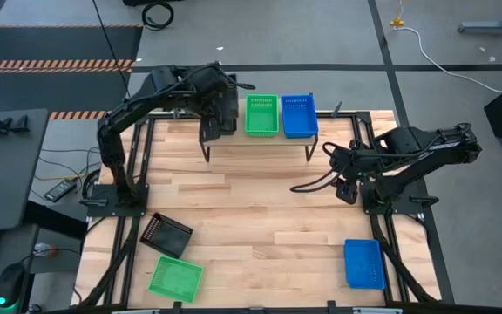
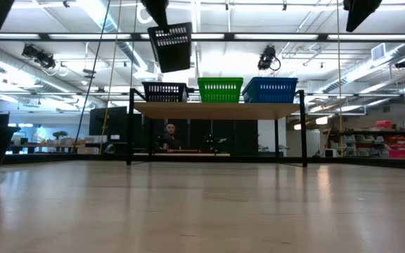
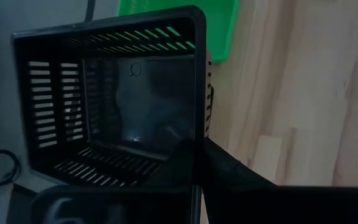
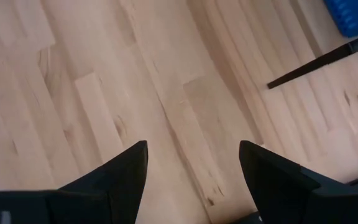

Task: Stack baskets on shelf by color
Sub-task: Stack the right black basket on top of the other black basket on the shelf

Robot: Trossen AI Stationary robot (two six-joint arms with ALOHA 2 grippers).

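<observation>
My left gripper [image 1: 209, 98] hangs over the left end of the shelf [image 2: 216, 109], shut on a black basket [image 2: 171, 46] that is tilted in the air above another black basket [image 2: 164, 91] standing on the shelf top. Beside that one on the shelf stand a green basket [image 1: 261, 115] and a blue basket [image 1: 300, 115]. On the table lie one more black basket [image 1: 166, 234], a green basket [image 1: 176, 277] and a blue basket [image 1: 363, 263]. My right gripper [image 4: 192, 163] hovers open over bare table at the right, touching nothing. My left gripper holds the black basket by one side wall near its rim [image 3: 199, 134], with one finger [image 3: 229, 171] outside that wall and the other hidden behind the basket's edge. The fingers come from above. The basket is lifted clear, tilted, with its open side turned toward the wrist camera.
The shelf stands at the table's far edge on thin black legs [image 1: 207, 150]. The table's middle [image 1: 260, 209] is bare wood. The loose baskets lie near the near-left and near-right corners. A person [image 2: 171, 135] sits in the room beyond the shelf.
</observation>
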